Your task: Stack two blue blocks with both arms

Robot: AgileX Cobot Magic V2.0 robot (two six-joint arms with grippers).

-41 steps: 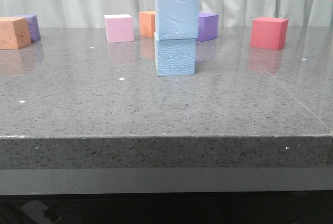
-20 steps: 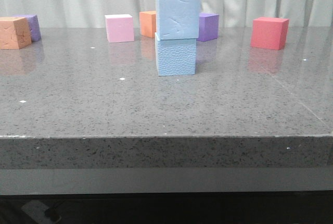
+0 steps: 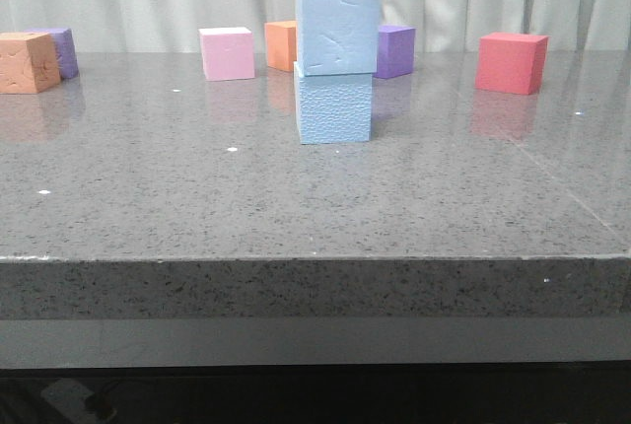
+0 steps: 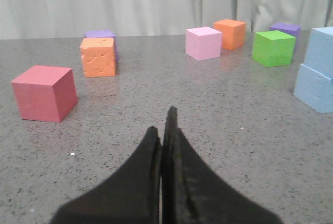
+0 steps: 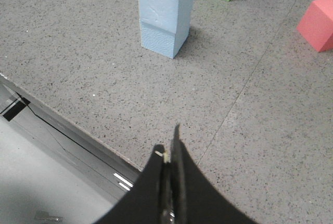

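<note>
Two pale blue blocks stand stacked at the table's middle. The upper blue block (image 3: 336, 33) rests on the lower blue block (image 3: 334, 107), shifted slightly right. The stack also shows in the right wrist view (image 5: 165, 13) and at the edge of the left wrist view (image 4: 317, 70). My left gripper (image 4: 164, 125) is shut and empty, low over the table, well away from the stack. My right gripper (image 5: 169, 143) is shut and empty, over the table's front edge, apart from the stack. Neither gripper shows in the front view.
Other cubes stand around: orange (image 3: 27, 61), purple (image 3: 61, 50), pink (image 3: 226, 53), orange (image 3: 280, 45), purple (image 3: 393, 50) and red (image 3: 510, 62) at the back. A green cube (image 4: 272, 48) and a red cube (image 4: 43, 92) show in the left wrist view. The table's front edge (image 5: 67, 130) drops off.
</note>
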